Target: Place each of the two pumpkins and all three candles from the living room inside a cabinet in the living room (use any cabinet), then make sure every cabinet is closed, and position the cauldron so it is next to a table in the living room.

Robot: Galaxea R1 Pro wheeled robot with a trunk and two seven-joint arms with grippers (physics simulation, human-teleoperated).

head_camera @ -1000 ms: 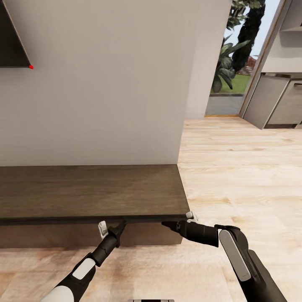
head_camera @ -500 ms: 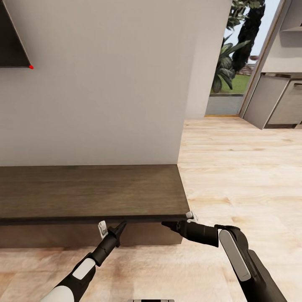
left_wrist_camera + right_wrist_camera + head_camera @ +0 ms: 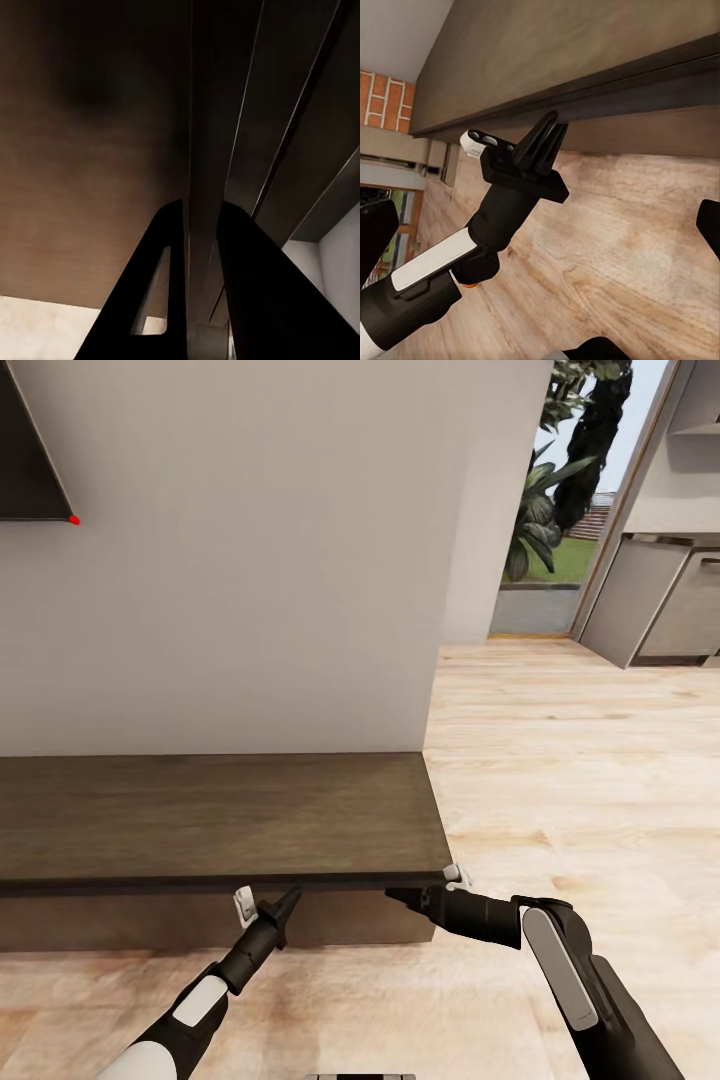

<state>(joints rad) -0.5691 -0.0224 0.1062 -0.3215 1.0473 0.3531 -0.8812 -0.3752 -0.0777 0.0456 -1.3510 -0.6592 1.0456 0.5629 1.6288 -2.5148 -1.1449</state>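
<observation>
Bricks (image 3: 381, 94) show beyond the left claw (image 3: 551, 131); cabinet (image 3: 220, 815) shut.

The cabinet (image 3: 210, 815) runs off the head view's 9 o'clock edge, and its overhanging top hides most of its front panels. The left gripper (image 3: 290, 900) has its fingertips tucked under that front lip at 6 o'clock, so their contact cannot be told; in the left wrist view its 2 fingers (image 3: 169, 292) straddle a thin vertical edge, blurred by closeness. The right gripper (image 3: 395, 895) is clear of the lip, its jaw spacing unreadable. A dark screen (image 3: 30, 450) is cut off at 10 o'clock.
</observation>
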